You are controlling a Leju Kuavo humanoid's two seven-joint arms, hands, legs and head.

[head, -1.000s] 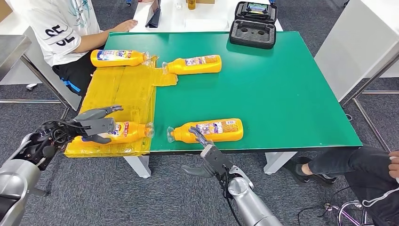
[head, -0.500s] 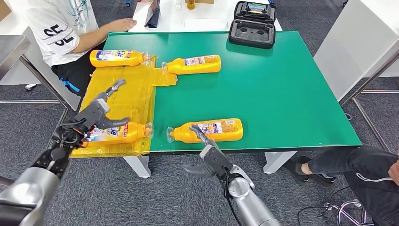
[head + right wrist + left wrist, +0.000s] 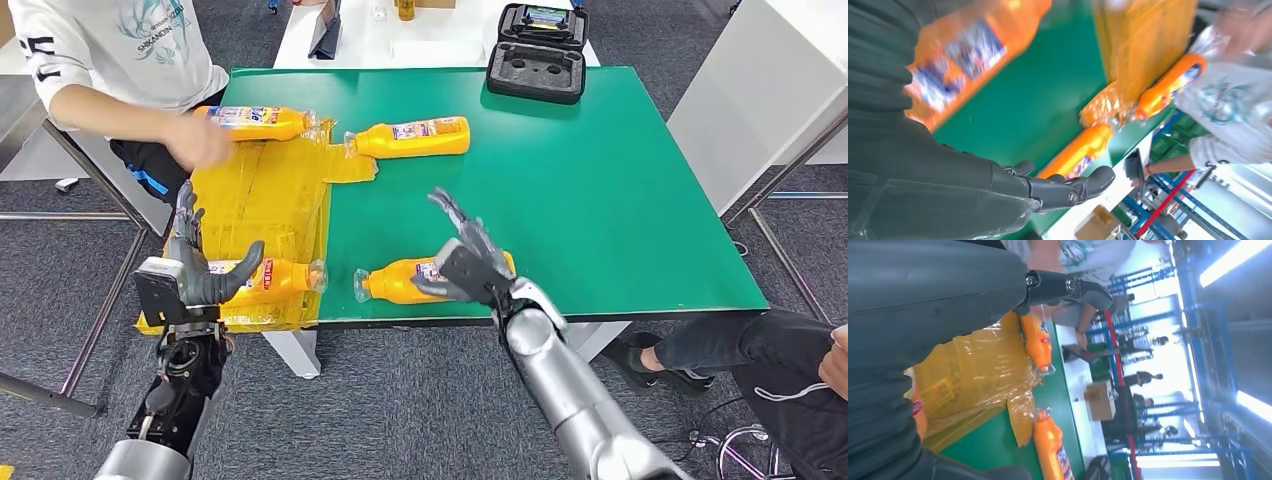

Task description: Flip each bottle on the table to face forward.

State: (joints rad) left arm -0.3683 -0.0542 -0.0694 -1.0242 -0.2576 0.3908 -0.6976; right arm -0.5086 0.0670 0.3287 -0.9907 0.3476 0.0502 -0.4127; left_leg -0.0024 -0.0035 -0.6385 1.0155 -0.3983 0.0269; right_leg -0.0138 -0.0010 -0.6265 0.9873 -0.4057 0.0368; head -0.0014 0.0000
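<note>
Both my hands were raised over the near table edge, holding nothing.

My left hand (image 3: 192, 272) stood with fingers spread wide in front of the near-left bottle (image 3: 275, 281) on the yellow sheet (image 3: 262, 190); my right hand (image 3: 468, 262) was splayed above the near-right bottle (image 3: 395, 283). A person's hand (image 3: 205, 147) blurred by the far-left bottle (image 3: 258, 120), and the far-right bottle (image 3: 410, 136) lay beside it.

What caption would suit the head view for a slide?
Both open robot hands, left robot hand and right robot hand, hover at two near orange bottles on the green table.
</note>
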